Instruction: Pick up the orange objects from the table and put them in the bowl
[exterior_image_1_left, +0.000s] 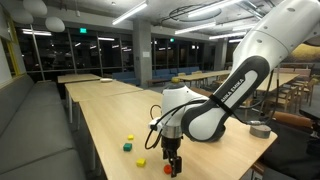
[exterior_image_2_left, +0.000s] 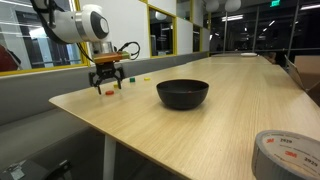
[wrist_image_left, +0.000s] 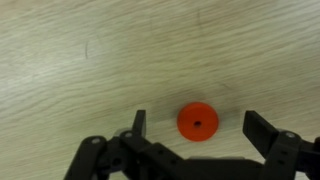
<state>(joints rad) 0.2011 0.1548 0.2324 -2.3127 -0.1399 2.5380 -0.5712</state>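
Between the jaws in the wrist view, the orange piece (wrist_image_left: 197, 122) is lying flat on the table (wrist_image_left: 70, 60), roughly centred. Your claw (wrist_image_left: 200, 128) is standing open, jaws apart on either side, neither one touching the piece. It's round, so you're not needing to line up any long axis; a straight drop and close is looking right to me. The bowl (exterior_image_2_left: 183, 93) is sitting well apart from the claw along the table in an exterior view. Its inside is reading dark, so I can't tell if anything's in it. A yellow piece (exterior_image_1_left: 141, 161) is lying near, outside the jaws.
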